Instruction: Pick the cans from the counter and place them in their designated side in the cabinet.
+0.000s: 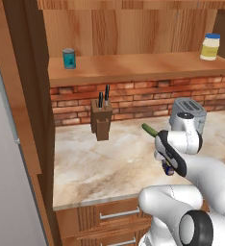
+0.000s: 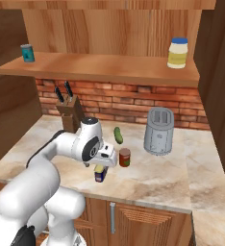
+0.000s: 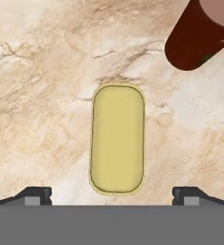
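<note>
Blue can half behind end effector

Under my hand the worktop is beige, veined like marble. The squat can shows a yellow top; its side is dark blue. The other can is red-brown. The cabinet is warm wood grain, above red brick.

A kitchen: marble-patterned desk, brick backsplash, wooden cabinet, toaster, and knife block.
</note>
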